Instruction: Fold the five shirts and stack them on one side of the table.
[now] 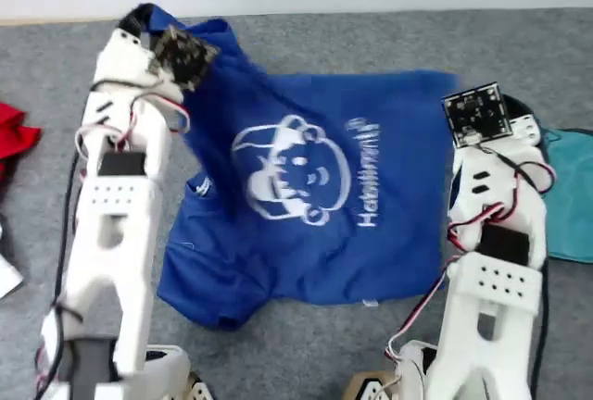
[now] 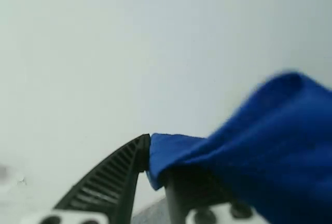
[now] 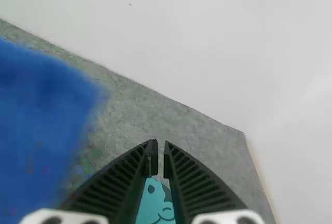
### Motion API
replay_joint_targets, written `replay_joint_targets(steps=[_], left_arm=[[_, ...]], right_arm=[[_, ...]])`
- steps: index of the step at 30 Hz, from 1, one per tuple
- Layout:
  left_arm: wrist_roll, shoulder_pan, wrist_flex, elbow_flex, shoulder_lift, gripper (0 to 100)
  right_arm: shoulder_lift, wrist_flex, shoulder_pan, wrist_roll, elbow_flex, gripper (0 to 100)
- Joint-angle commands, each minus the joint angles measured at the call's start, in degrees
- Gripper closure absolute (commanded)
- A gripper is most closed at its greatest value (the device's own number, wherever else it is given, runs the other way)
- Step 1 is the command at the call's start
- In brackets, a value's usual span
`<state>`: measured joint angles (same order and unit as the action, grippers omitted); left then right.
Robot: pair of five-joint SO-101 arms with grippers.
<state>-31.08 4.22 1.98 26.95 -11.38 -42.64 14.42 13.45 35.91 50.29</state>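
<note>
Evidently you were early in the job: only one folded shirt showed on the table point(image 1: 389, 39). The blue shirt point(image 1: 306, 196) lay spread mid-table, print up, near-left hem rumpled, not yet folded. Your left gripper point(image 2: 153, 154) pinched its far-left corner, lifted. Your right gripper point(image 3: 157, 149) sat by the far-right corner, jaws pressed nearly together, nothing at the tips. A red shirt point(image 1: 14, 131) & a teal shirt point(image 1: 570, 196) lay at opp. edges, the red unfolded, the teal folded. Est.: folding and stacking the rest were left to do.

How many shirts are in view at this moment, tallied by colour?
blue shirt: 1
red shirt: 1, cut off at the table's left edge
teal shirt: 1, cut off at the right edge
Total: 3 shirts
</note>
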Motion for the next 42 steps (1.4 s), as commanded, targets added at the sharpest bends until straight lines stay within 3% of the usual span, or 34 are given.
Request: replay_joint_targets(steps=[1,9,15,20,28,37,42], left_arm=[[-0.26,0.88,-1.58,-9.45,5.98,100],[-0.26,-0.18,-1.41,-18.24,14.86,100],[-0.26,-1.14,8.00,-18.51,14.86,100],[-0.26,-1.05,19.87,-18.51,14.86,100],[-0.26,-1.14,35.43,-18.24,15.47,100],[-0.26,-1.76,39.12,-15.08,15.56,100],[-0.26,-2.81,39.21,-12.09,14.95,100]], right_arm=[[2.07,-3.47,-1.36,0.70,-0.79,96.3],[6.20,-6.64,-3.21,0.70,-0.88,96.3],[6.90,-5.32,-3.38,0.70,-0.88,96.3],[8.31,10.59,-6.64,0.18,-5.45,96.0],[23.87,37.05,-15.69,-4.22,-28.84,95.8],[50.77,56.66,-23.16,-4.48,-60.31,95.7],[65.27,64.66,-24.57,-9.05,-78.77,92.9]])
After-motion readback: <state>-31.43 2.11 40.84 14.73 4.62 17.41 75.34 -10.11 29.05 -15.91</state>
